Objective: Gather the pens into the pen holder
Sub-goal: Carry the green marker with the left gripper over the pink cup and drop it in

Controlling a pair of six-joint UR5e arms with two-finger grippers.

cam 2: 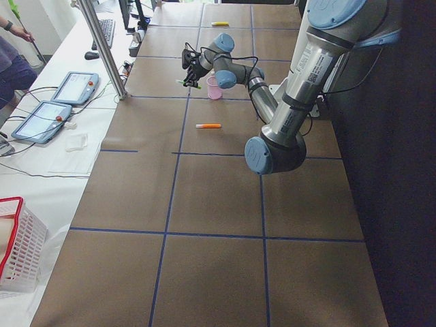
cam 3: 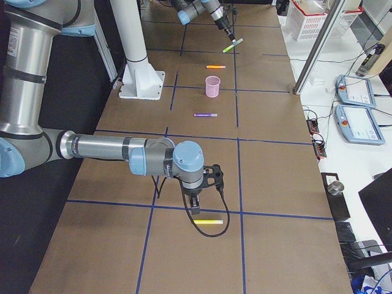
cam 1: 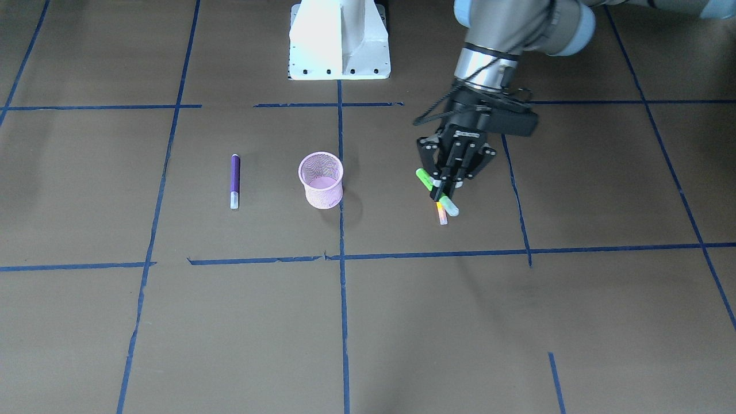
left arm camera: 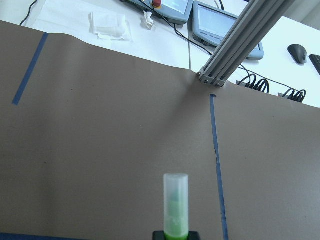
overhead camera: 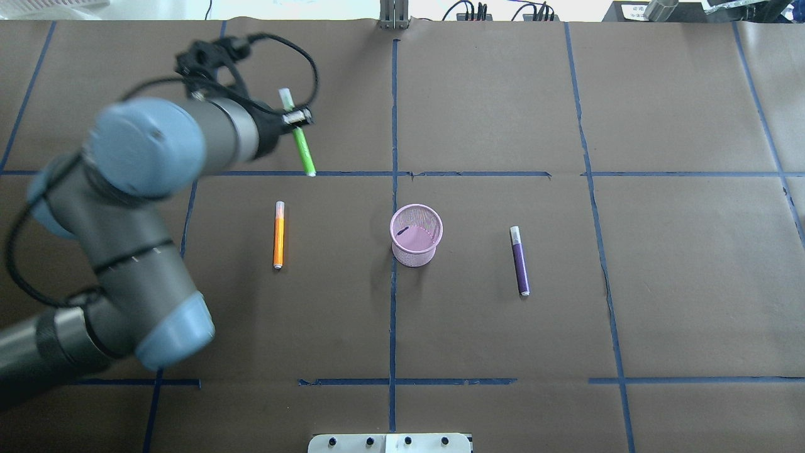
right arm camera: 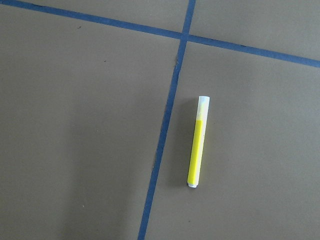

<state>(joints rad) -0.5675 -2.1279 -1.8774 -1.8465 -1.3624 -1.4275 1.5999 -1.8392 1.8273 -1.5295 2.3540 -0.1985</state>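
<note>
Tabletop (overhead camera: 566, 327) under me is brown, crossed by blue tape lines (overhead camera: 392, 302). My left end effector (overhead camera: 299, 118) is clamped on the green pen (overhead camera: 304, 150), gripping it nearer its pale cap than its far end, so the longer green part sticks out to one side. The pen is held off the tabletop, tilted with its cap end higher, out on my left and farther from my base than the other pens. My left wrist camera shows only the capped end poking out ahead of the black fingertips. The holder (overhead camera: 415, 255) stands upright near the middle, right on the centre tape line. The orange pen (overhead camera: 278, 236) lies flat on my left of the holder, apart from it, its cap pointing away from me; from overhead it is clear of the green pen, though from the front camera the green pen's cap shows over it. The purple pen (overhead camera: 520, 264) lies flat on my right of the holder, also apart from it, cap away from me. The yellow pen (right arm camera: 197, 147) lies flat just beside a tape line, far out on my right and well apart from the holder. My right end effector (cam 3: 193, 207) hangs close over that pen; I cannot tell whether its fingers are apart or together.
</note>
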